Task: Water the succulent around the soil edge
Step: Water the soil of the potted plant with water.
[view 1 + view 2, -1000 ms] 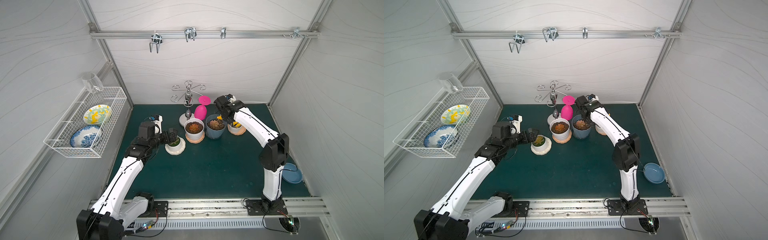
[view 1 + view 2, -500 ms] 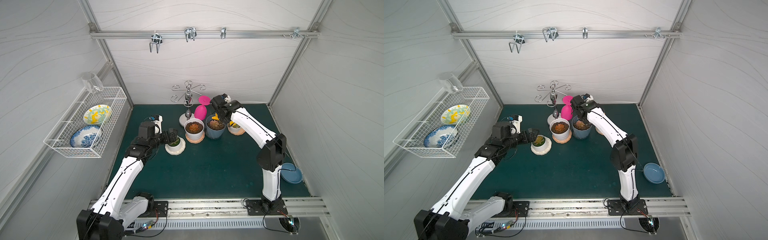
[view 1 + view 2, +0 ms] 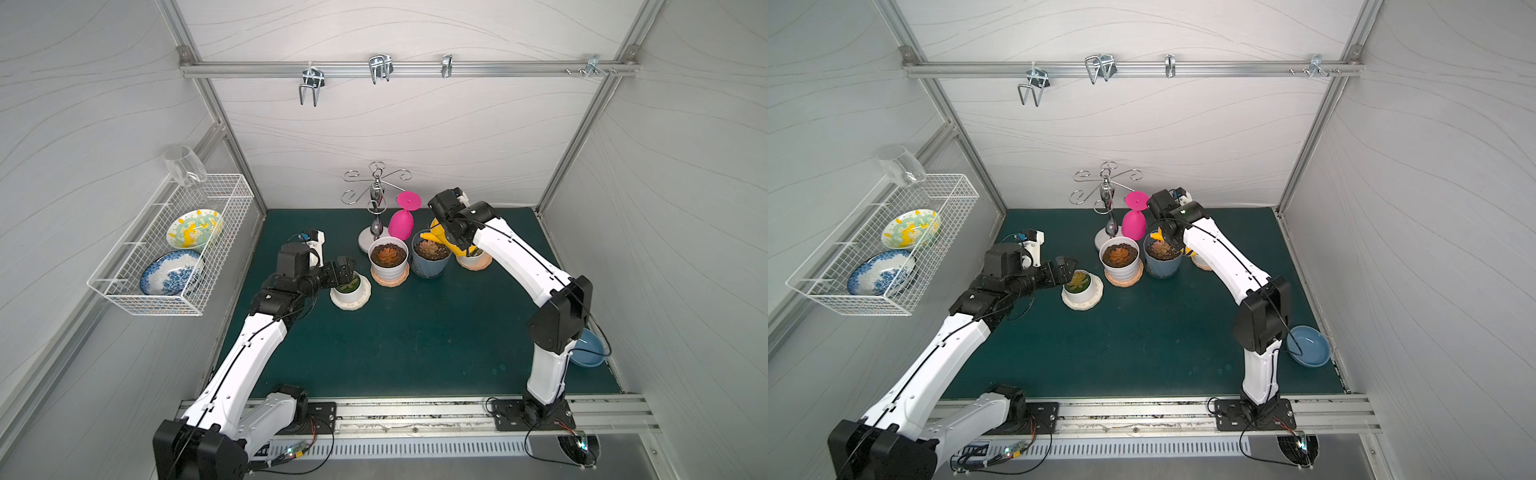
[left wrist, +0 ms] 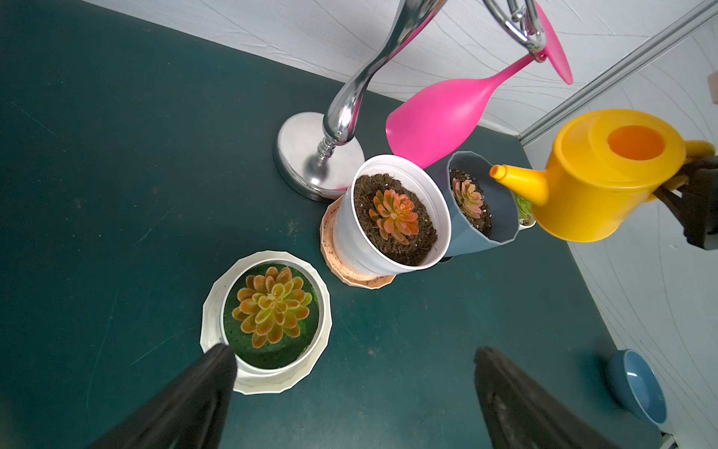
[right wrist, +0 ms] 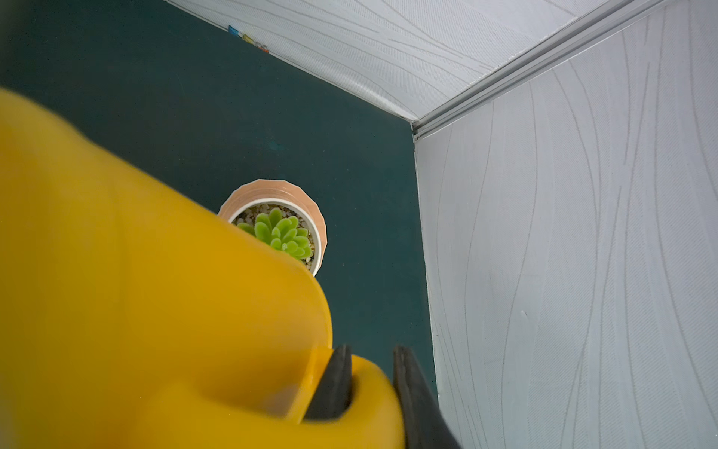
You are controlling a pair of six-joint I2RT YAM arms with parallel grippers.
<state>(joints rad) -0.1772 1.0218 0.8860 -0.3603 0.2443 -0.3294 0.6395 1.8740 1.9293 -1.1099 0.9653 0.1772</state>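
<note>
In both top views I hold the can (image 3: 448, 245) raised at the back of the mat (image 3: 415, 340), its spout reaching over the blue pot (image 3: 430, 268). My right gripper (image 3: 457, 237) is at the handle. My left gripper (image 3: 345, 270) hangs beside the low pot (image 3: 353, 299), apart from the pour.

From the left wrist, my left fingers (image 4: 217, 369) stand wide apart with nothing between them, one close against the low pot's rim. The spout tip sits above the blue pot's rim, off to one side of the succulent (image 4: 468, 196) rather than over its leaves. The can looks nearly level, and I see no water falling.

From the right wrist, my right fingers (image 5: 336, 373) are pinched tight on the can's handle. The can's body fills most of the view, so the spout is hidden there.

As I judge it, picking up the can and bringing it to the pot are done. The tilt and the whole trip round the soil edge are left.
</note>
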